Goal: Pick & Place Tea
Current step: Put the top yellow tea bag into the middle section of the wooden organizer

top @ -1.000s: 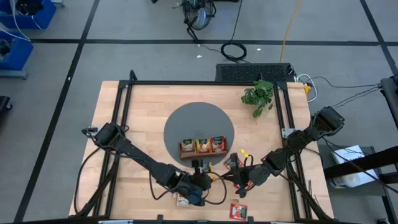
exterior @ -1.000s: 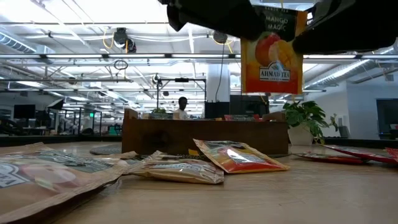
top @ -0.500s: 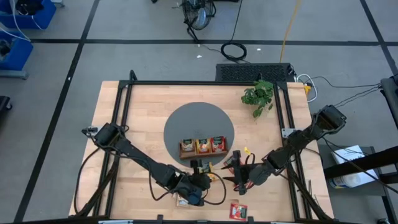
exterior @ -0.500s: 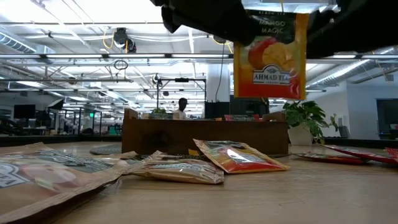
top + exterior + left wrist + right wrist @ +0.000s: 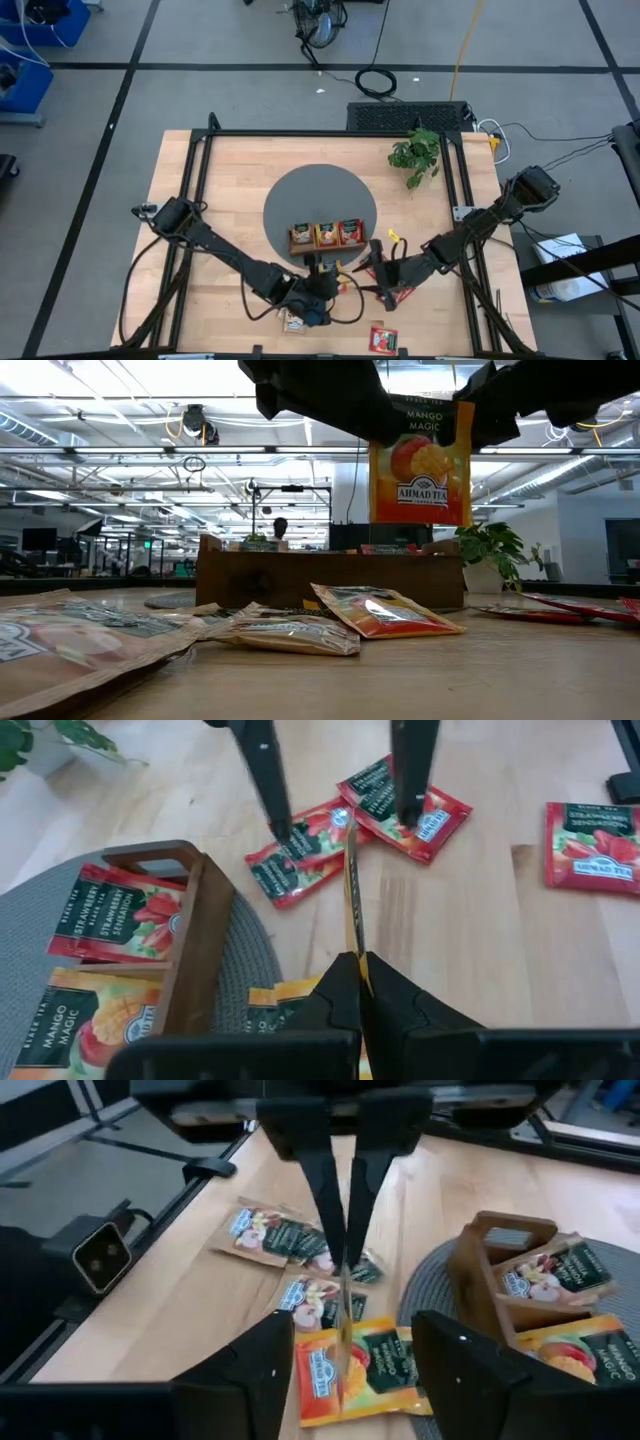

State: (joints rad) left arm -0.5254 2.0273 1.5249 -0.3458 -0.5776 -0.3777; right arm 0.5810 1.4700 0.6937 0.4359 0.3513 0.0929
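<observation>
1. Left gripper [image 5: 355, 965] – fingers pressed together on the top edge of an orange mango packet [image 5: 420, 465], which hangs clear of the table in the low view, just in front of the tray.
2. Right gripper [image 5: 345, 1370] – fingers about half open, one on each side of the same packet, seen edge-on in the right wrist view. No contact that I can see; my read is a handover or regrip being set up.
3. Wooden tray [image 5: 326, 237] sits on the round grey mat [image 5: 300, 200]. All three compartments already show packets: red strawberry ones [image 5: 110, 915] and a mango one [image 5: 90, 1020] in the left wrist view, a beige one [image 5: 555, 1270] in the right wrist view.
4. Loose on the table: two red packets [image 5: 390, 805] near the right arm's fingers, another red one [image 5: 590, 845] farther out, beige-brown ones [image 5: 280, 1235] plus an orange one [image 5: 365, 1365] under the grippers, one red [image 5: 384, 339] near the table's front edge.
5. Progress – judged partway. Tray is started, but at least half a dozen packets still lie out, and the held one is not yet placed.
6. Potted plant [image 5: 415, 152] stands at the far edge, well apart from the work.
</observation>
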